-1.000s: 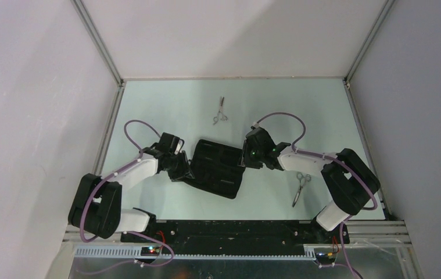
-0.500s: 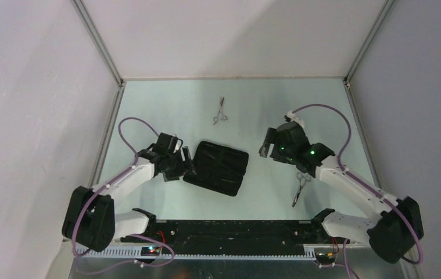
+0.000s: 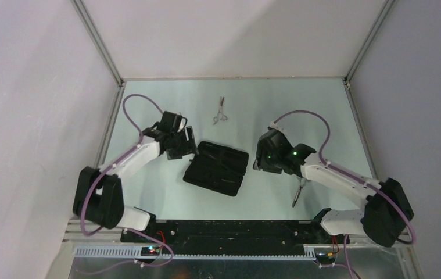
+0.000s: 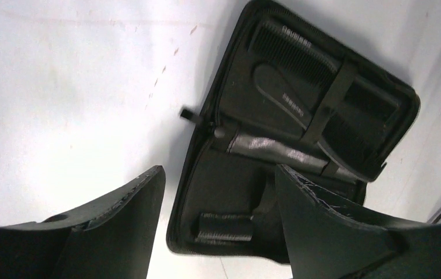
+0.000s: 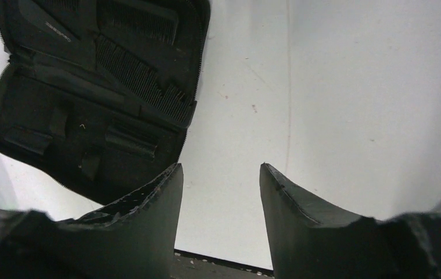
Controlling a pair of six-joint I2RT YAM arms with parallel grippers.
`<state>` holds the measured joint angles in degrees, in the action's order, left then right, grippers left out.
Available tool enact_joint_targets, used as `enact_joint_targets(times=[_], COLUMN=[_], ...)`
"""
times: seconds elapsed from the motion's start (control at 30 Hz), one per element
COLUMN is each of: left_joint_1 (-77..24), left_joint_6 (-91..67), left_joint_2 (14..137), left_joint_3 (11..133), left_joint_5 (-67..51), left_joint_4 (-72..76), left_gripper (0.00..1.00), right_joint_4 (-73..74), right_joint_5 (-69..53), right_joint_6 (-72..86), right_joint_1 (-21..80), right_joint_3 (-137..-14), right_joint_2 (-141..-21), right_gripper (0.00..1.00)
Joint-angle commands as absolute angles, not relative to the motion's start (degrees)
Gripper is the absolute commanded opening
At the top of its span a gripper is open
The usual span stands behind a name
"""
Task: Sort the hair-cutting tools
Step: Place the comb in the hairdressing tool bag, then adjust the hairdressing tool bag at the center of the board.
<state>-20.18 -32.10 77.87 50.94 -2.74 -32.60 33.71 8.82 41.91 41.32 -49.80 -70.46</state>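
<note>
Slim black plastic combs [image 4: 290, 99] strapped in open black rectangular fabric case [image 3: 216, 168]; far silver metal scissors [image 3: 220, 112], near silver metal scissors [image 3: 297, 196] loose outside; left gripper [image 4: 219, 171], right gripper [image 5: 219, 168] both open, empty.

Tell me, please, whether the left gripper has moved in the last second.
Yes: the left gripper has shifted from the case's left edge toward the far wall, now beside its far left corner.

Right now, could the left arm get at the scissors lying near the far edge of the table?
Probably yes. The far scissors lie alone on the table, just beyond the left gripper, whose jaws stand open and empty. Nothing lies between them; the open case sits nearer the arm bases.
</note>
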Motion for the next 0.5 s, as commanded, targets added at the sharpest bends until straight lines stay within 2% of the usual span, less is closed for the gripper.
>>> enact_joint_targets(times=[0.0,0.13,0.47], left_joint_1=[-19.55,-19.52,-19.56], left_joint_6=[-29.1,-28.56,-28.78], left_joint_2=[85.76,91.05,96.45], left_joint_3=[57.11,60.15,60.08], left_joint_5=[-4.5,-6.05,-7.9], left_joint_4=[-32.07,-32.31,-32.38], left_gripper=[0.73,0.67,0.61], right_joint_4=[29.28,27.23,21.67], right_joint_5=[9.73,9.91,7.96], right_joint_6=[48.76,53.18,58.13], right_joint_1=[43.91,45.87,45.69], right_joint_3=[-53.47,-54.28,-54.3], right_joint_2=[-76.02,-80.29,-89.63], right_gripper=[0.54,0.51,0.47])
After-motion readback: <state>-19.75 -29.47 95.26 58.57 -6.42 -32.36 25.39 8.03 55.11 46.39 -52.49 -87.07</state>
